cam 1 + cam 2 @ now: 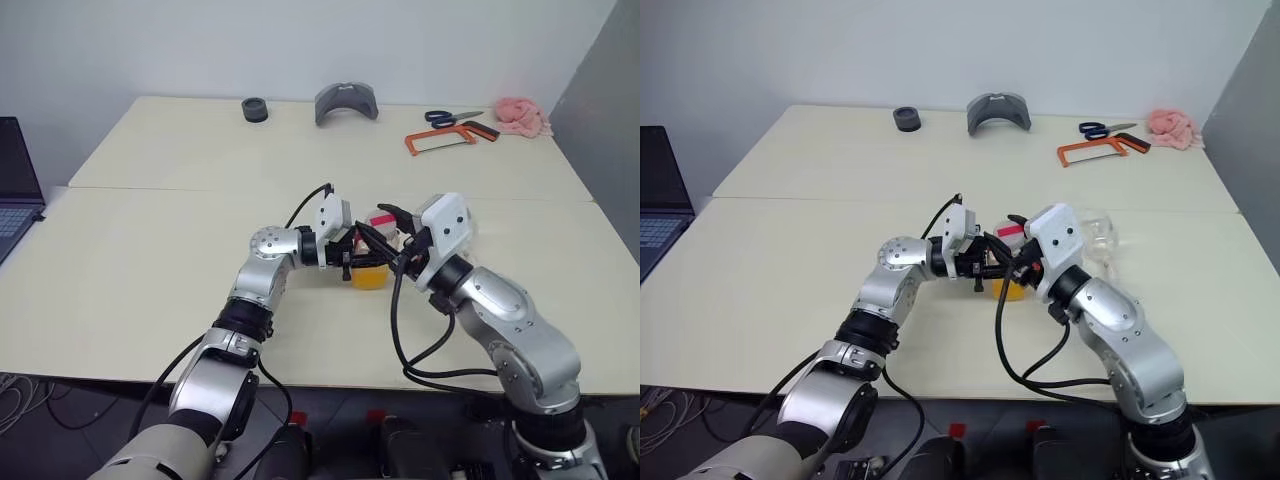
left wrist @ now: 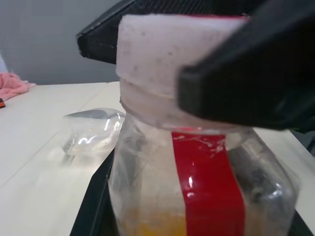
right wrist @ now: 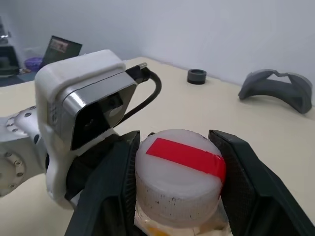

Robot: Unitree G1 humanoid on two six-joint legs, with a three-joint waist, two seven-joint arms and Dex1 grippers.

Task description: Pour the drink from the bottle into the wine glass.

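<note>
Here, bottle [image 3: 178, 183] cap between right claw [image 3: 178, 162] fingers

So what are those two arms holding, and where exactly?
Both hold the bottle: the left gripper clamps its body, the right gripper has its jaws around the cap.

Table [image 1: 150, 260]: hacksaw [image 1: 445, 140], scissors [image 1: 450, 117], wine glass [image 1: 1098, 233].

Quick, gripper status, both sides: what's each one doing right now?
Left gripper: shut on the small clear plastic bottle with the red label stripe.
Right gripper: fingers on either side of the bottle's red-and-white cap, closed against it.
</note>
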